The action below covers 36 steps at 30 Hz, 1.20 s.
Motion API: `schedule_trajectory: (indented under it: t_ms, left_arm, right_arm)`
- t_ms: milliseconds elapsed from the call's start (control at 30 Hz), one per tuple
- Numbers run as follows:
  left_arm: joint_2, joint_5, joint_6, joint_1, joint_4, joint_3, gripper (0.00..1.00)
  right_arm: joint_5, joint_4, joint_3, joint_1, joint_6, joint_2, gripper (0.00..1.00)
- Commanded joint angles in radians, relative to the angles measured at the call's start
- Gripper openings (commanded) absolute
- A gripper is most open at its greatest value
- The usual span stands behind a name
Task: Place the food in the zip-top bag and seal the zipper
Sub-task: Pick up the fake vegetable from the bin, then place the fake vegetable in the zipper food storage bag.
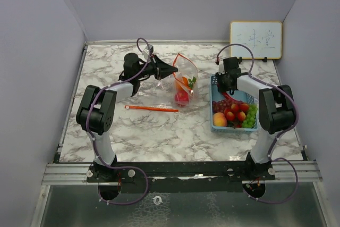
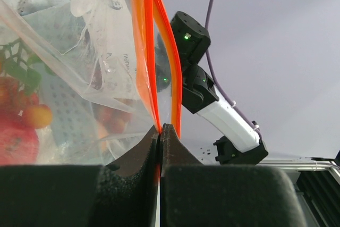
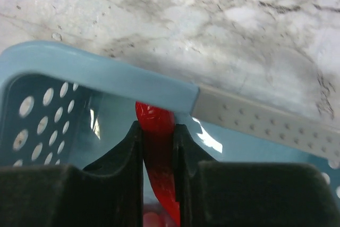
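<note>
My left hand [image 2: 160, 128] clamps the orange zipper rim [image 2: 141, 51] of the clear plastic zip-top bag [image 1: 186, 75], mouth held up, some food [image 1: 182, 95] inside. My right hand [image 3: 158, 131] pinches the glossy red chili [image 3: 155, 116] over the light-blue perforated plastic basket [image 3: 79, 62] holding the rest. I'd lift clear of its rim, then drop mid-mouth. The whiteboard [image 1: 256, 39] writing is unreadable.

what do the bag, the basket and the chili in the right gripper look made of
Zip-top bag: thin clear plastic film, creased and see-through, with an orange zipper strip. Basket: rigid light-blue plastic, smooth, with moulded holes. Chili: probably glossy red plastic or rubber, given its sharp highlights.
</note>
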State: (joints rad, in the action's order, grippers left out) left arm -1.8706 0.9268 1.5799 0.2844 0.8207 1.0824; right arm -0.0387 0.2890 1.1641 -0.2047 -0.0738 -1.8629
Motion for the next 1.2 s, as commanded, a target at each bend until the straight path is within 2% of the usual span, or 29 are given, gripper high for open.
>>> schedule_trajectory:
  t_ms: [0, 133, 333, 467, 567, 700, 833, 1000, 1100, 1167]
  left_arm:
    - [-0.022, 0.028, 0.002, -0.004, 0.032, 0.024, 0.00]
    - [-0.019, 0.029, 0.001, -0.005, 0.030, 0.030, 0.00]
    - [0.007, 0.042, -0.064, 0.009, -0.069, 0.073, 0.00]
    - [0.025, 0.046, -0.121, 0.016, -0.155, 0.095, 0.00]
    - [0.041, 0.046, -0.161, 0.021, -0.209, 0.095, 0.00]
    - [0.061, 0.046, -0.200, 0.030, -0.262, 0.090, 0.00]
    - [0.076, 0.043, -0.216, 0.033, -0.288, 0.091, 0.00]
    - [0.091, 0.043, -0.231, 0.035, -0.313, 0.110, 0.00]
    - [0.095, 0.044, -0.249, 0.035, -0.343, 0.135, 0.00]
    - [0.098, 0.043, -0.275, 0.035, -0.380, 0.157, 0.00]
  right_arm:
    - [-0.049, 0.078, -0.006, -0.001, 0.090, 0.163, 0.06]
    - [0.060, 0.036, 0.002, -0.001, 0.142, 0.326, 0.05]
    - [0.478, -0.082, 0.086, -0.002, 0.277, 0.446, 0.05]
    - [0.729, -0.281, 0.112, -0.018, 0.473, 0.452, 0.06]
    - [0.823, -0.526, 0.084, -0.049, 0.670, 0.444, 0.06]
    - [0.834, -0.769, 0.070, -0.109, 0.831, 0.385, 0.06]
    - [0.794, -0.911, 0.080, -0.165, 0.916, 0.313, 0.06]
    - [0.693, -0.863, 0.005, -0.229, 0.889, 0.284, 0.08]
    - [0.573, -0.773, -0.100, -0.234, 0.848, 0.359, 0.19]
    - [0.503, -0.631, -0.125, -0.235, 0.765, 0.417, 0.29]
